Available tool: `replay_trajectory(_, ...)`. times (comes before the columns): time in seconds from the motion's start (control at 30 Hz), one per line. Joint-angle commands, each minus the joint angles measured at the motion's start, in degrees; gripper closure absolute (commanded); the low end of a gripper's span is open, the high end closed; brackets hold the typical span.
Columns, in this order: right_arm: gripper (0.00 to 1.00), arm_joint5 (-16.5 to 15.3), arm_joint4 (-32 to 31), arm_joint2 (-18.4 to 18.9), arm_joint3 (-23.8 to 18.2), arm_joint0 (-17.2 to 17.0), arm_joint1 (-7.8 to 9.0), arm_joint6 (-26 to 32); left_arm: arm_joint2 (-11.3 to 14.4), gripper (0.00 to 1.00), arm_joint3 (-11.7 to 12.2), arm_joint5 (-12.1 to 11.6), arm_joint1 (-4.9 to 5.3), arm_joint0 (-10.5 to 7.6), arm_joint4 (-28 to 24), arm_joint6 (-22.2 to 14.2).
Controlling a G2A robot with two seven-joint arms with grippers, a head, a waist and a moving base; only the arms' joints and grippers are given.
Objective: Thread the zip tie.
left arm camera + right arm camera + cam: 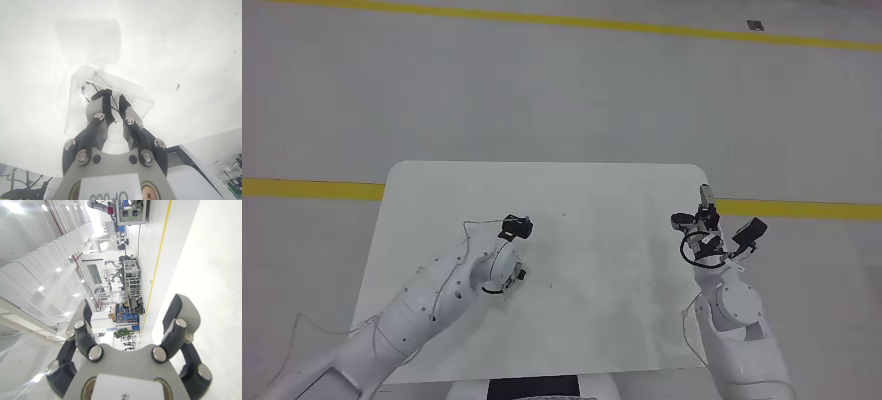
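A clear plastic box (143, 98) sits on the white table (592, 200) and holds several thin black zip ties (98, 76). My left gripper (114, 95) points down into this box. Its tape-wrapped fingers (105, 106) stand close together with one zip tie strand (114, 103) crossing the narrow gap between them. In the top view the left arm (487, 265) hangs over the table's left half. My right gripper (132, 306) is open and holds nothing. It stands near the table's right edge (692, 208), aimed away over the floor.
A yellow floor line (802, 208) runs behind the table. Bare white tabletop lies between the two arms. Small dark specks (177, 86) mark the surface near the box. The right wrist view looks out to machinery (130, 275) far off in the hall.
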Motion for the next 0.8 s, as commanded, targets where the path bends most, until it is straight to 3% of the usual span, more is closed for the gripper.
replay_trajectory(0.0,0.0,0.0,0.0,0.0,0.0,0.0,0.0,0.0,0.1,0.87,0.3,0.0,-0.03,-0.11,-0.2,0.1)
replay_trajectory(0.43,0.0,0.0,0.0,0.0,0.0,0.0,0.0,0.0,0.9,0.87,2.3,-0.2,-0.34,-1.15,-1.4,0.6)
replay_trajectory(0.63,0.0,0.0,0.0,0.0,0.0,0.0,0.0,0.0,1.3,0.95,2.9,0.0,-0.42,-1.54,-1.6,0.6)
replay_trajectory(0.67,0.0,0.0,0.0,0.0,0.0,0.0,0.0,0.0,1.3,1.0,2.9,0.0,-0.43,-1.59,-1.7,0.6)
replay_trajectory(0.77,0.0,0.0,0.0,0.0,0.0,0.0,0.0,0.0,1.4,1.0,3.1,0.2,-0.44,-1.7,-1.8,0.6)
